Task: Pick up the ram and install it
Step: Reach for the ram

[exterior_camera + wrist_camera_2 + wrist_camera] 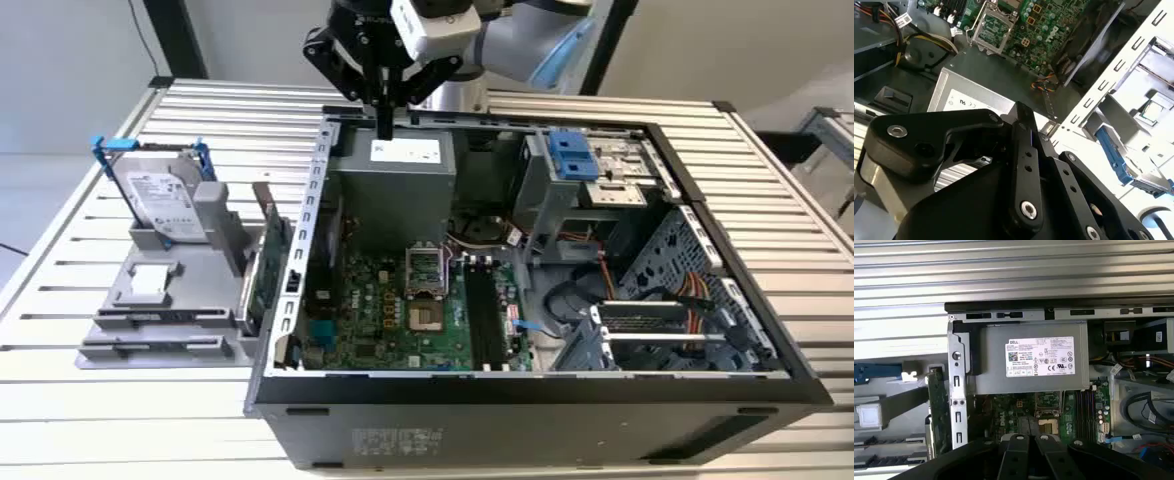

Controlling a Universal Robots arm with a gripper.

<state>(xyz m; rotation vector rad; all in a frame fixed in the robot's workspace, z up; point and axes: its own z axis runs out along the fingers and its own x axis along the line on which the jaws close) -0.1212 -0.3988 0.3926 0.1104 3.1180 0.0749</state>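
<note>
The ram (274, 255) stands on edge in the grey holder (160, 335) on the desk (80, 420), just outside the computer case (534, 420) wall, at the exterior view's left; the pincer (386, 128) hangs clenched, nothing between its fingers, above the power supply (400, 175), apart from the ram; a hard drive (167, 200) stands in the same holder.

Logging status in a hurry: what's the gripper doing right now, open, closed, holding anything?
Gripper: closed, holding nothing, above the power supply.
</note>
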